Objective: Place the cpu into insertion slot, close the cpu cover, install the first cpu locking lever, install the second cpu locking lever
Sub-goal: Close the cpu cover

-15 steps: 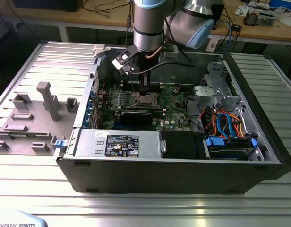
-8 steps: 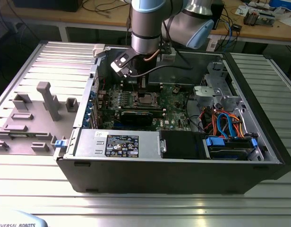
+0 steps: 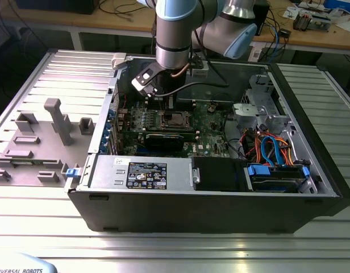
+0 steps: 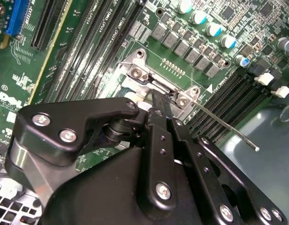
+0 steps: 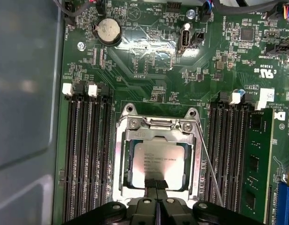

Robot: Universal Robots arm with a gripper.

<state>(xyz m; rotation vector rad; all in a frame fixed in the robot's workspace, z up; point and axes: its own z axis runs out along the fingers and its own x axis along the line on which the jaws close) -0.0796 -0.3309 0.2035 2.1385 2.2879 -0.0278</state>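
The cpu (image 5: 158, 161) lay in the slot (image 3: 166, 118) — about ten o'clock of the case's (image 3: 311, 142) middle in the exterior view — with the cover (image 5: 158, 134) down over it. The hand (image 5: 156, 185), fingers pressed together and holding nothing, seemed to bear on the cover's edge. The lever (image 4: 229, 128) stood unlatched — cover step nearly done, I judged; latching would call for a steady downward push.
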